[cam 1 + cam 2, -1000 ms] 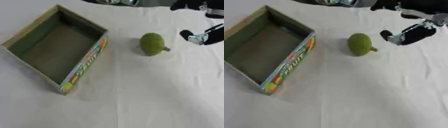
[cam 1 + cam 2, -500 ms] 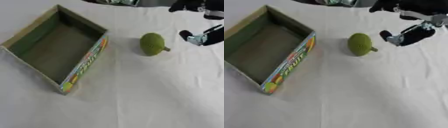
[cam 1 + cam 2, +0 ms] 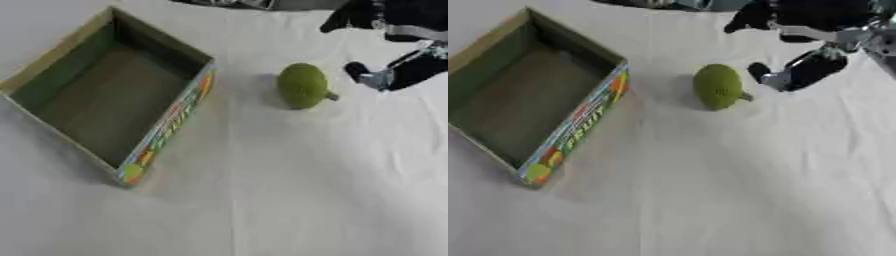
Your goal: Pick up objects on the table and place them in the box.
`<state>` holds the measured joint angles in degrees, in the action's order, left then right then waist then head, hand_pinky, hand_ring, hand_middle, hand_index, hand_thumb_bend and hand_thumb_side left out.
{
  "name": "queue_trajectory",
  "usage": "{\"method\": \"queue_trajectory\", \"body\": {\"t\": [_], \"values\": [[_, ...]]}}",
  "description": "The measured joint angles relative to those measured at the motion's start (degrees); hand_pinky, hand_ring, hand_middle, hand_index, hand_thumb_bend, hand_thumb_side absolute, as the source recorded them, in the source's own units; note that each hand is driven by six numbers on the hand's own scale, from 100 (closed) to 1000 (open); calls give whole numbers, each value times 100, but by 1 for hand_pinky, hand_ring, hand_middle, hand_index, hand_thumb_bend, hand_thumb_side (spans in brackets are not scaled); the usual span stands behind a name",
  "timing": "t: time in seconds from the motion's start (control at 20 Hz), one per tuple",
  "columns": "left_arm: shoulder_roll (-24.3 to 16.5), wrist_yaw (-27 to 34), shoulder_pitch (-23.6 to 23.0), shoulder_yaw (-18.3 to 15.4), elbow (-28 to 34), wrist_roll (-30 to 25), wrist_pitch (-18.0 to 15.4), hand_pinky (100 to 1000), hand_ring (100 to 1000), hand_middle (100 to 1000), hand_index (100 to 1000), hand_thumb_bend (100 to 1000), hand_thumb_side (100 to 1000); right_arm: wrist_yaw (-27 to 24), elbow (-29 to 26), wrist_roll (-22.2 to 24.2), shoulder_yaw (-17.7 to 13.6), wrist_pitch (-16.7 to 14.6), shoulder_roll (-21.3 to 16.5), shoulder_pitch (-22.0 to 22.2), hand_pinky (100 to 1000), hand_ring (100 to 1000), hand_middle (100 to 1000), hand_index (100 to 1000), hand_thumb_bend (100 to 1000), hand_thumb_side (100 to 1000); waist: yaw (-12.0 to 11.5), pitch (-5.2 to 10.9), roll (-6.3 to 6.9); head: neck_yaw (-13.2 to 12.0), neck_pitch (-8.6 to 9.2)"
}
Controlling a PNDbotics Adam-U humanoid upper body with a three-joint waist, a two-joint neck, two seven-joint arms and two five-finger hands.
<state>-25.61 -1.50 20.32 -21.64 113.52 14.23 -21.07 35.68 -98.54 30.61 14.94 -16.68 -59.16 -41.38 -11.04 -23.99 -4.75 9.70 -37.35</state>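
Observation:
A green bumpy fruit (image 3: 302, 86) with a short stem lies on the white cloth, right of the box. The open cardboard box (image 3: 166, 127) has a green inside and a colourful printed side wall, and I see nothing in it. My right hand (image 3: 815, 20), black, reaches in from the upper right and hovers just right of the fruit. It is open, its fingers (image 3: 750, 16) spread above and its thumb (image 3: 798, 75) below, a small gap away from the fruit. My left hand is out of sight.
White cloth (image 3: 306, 190) covers the table in front of and to the right of the fruit. Dark shapes (image 3: 236, 3) lie along the far edge.
My right hand has shifted slightly left, closer to the fruit. The fruit and the box have stayed where they were.

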Motion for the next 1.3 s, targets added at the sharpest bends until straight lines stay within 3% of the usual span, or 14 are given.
{"method": "queue_trajectory", "body": {"t": [0.15, 0.3, 0.35, 0.6, 0.75, 1.05, 1.3], "values": [[2, 2, 0, 0, 0, -26, -1, 593, 650, 625, 739, 100, 567, 92, 303, 41, 78, -52, 151, -105, 905, 933, 878, 983, 100, 353, -12, -23, -3, 8, -12], [5, 3, 0, 0, 0, -56, 0, 593, 650, 625, 739, 100, 567, 201, 555, 51, 137, -120, 291, -191, 905, 930, 873, 985, 100, 384, -29, -50, -10, 11, -18], [5, 5, 1, 0, 0, -62, -2, 593, 650, 626, 738, 100, 568, 231, 620, 35, 143, -140, 331, -220, 906, 930, 871, 987, 100, 437, -29, -54, -14, 11, -20], [7, 23, 2, 2, 0, -103, 5, 592, 649, 626, 738, 100, 568, 360, 945, -56, 237, -205, 551, -380, 908, 930, 869, 988, 100, 488, -37, -56, -27, 11, -21], [8, 39, 2, 3, 0, -126, 10, 592, 653, 626, 738, 100, 568, 416, 1157, -94, 278, -187, 674, -462, 911, 929, 867, 990, 100, 568, -45, -58, -32, 11, -20], [11, 53, 3, 4, 0, -149, 12, 591, 658, 626, 738, 100, 568, 423, 1761, -115, 277, -172, 936, -597, 918, 931, 867, 987, 100, 629, -67, -81, -40, 1, -9], [36, 55, 3, 4, 0, -176, 10, 591, 659, 626, 737, 100, 568, 468, 2250, -22, 277, -345, 1088, -709, 915, 929, 861, 985, 100, 702, -80, -96, -40, 4, -9]]}}
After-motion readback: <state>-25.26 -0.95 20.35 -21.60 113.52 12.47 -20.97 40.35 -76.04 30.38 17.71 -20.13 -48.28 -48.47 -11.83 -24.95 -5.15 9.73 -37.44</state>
